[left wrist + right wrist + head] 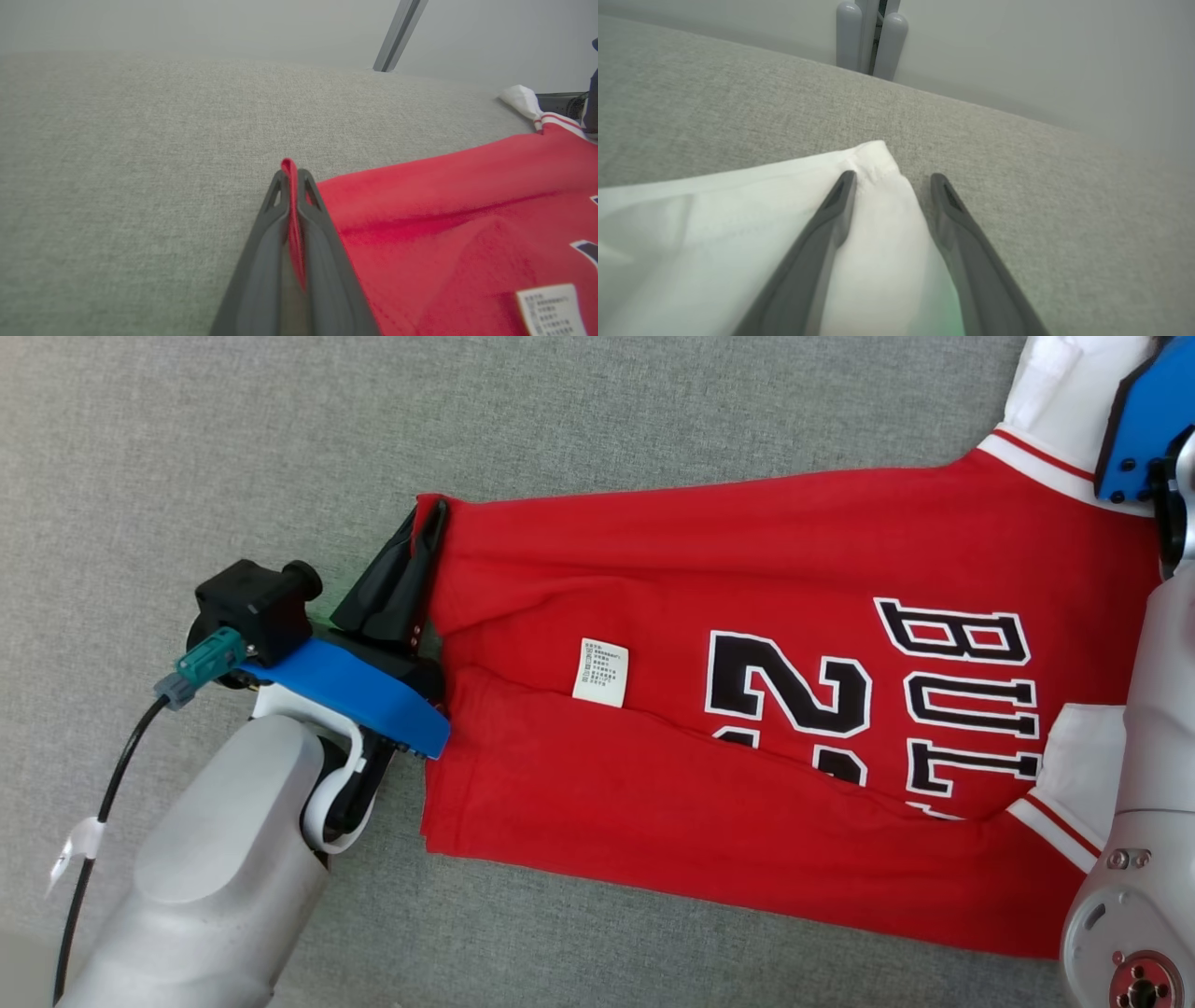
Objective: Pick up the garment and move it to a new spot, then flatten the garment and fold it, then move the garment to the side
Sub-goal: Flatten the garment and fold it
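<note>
Seemingly mid-fold: the red garment [747, 709] lies flat on the grey table [280, 448], left gripper [293, 173] pinching its hem, right gripper [894, 179] spread over the white sleeve [714, 224]; final fold and sideways move remain.

Bare grey tabletop [233, 429] lies open all along the far side of the red jersey [747, 569] and out to its left, with a narrower free strip along its near edge. The jersey covers the middle and right. The left claw [425, 532], its forearm [215, 877] and a black cable [112, 775] fill the near-left corner. The right arm [1158, 709] blocks the right edge. Beyond the tabletop's far edge stand a slanted grey bar [399, 35] and grey upright posts [871, 37].
</note>
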`<state>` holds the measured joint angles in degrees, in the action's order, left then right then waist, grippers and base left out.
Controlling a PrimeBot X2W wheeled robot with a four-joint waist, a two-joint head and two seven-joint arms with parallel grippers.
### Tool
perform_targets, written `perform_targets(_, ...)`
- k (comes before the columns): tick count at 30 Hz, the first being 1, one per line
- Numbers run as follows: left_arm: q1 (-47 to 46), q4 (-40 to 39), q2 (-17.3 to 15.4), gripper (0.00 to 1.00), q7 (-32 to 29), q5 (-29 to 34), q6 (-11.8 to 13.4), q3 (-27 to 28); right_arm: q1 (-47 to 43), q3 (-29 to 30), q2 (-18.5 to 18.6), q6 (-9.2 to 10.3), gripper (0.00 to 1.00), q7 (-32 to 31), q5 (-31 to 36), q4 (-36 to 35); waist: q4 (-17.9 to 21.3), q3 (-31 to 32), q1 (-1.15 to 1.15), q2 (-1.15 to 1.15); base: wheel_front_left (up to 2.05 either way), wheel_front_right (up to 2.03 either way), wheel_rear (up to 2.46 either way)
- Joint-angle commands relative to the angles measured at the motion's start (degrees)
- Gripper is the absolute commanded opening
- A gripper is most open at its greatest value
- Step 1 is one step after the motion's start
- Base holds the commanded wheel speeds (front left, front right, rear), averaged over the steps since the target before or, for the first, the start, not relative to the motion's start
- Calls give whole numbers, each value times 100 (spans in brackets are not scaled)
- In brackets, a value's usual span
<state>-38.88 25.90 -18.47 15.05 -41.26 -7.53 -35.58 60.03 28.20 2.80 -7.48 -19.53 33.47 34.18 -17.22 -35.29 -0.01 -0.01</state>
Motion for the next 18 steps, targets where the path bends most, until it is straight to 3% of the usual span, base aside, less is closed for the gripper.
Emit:
perform_targets(1,10,-3,-80,0,14,-22,7,58,-91,-10,26,-3,0,13,-53,167,20,-15,1,1,0,0,0)
perform_targets(10,40,6,-102,0,14,62,7,382,35,-94,32,-2,0,1028,-315,-100,288,192,1,1,0,0,0)
perform_targets(18,253,-241,-176,0,14,370,7,1089,-208,-243,31,-1,0,2562,-1414,273,893,732,1,1,0,0,0)
